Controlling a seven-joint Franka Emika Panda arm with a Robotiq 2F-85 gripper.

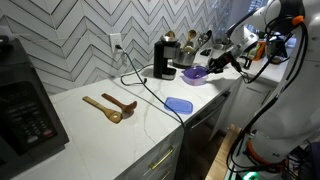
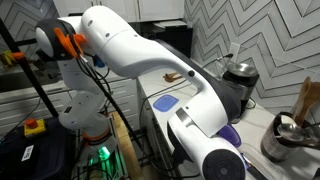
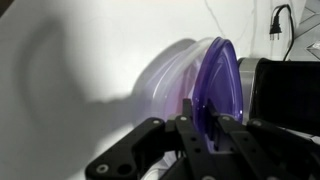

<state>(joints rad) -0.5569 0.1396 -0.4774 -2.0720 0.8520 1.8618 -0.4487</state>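
Note:
My gripper [image 3: 203, 118] is shut on the rim of a translucent purple lid [image 3: 215, 80] and holds it tilted on edge just above the white counter [image 3: 80, 60]. In an exterior view the purple lid is held at a clear bowl next to the black coffee maker [image 1: 164, 58]. In the other exterior view the lid [image 2: 231, 135] shows only partly behind the arm. The bowl casts a grey shadow on the counter in the wrist view.
A blue lid [image 1: 179, 104] lies on the counter [image 1: 120, 125] near the front edge, also seen in an exterior view [image 2: 165, 101]. Two wooden spoons [image 1: 108, 105] lie mid-counter. A black microwave [image 1: 25, 100] stands at one end. A metal pot [image 2: 283, 137] and coffee maker [image 2: 238, 70] stand nearby. A black cord [image 1: 150, 90] crosses the counter.

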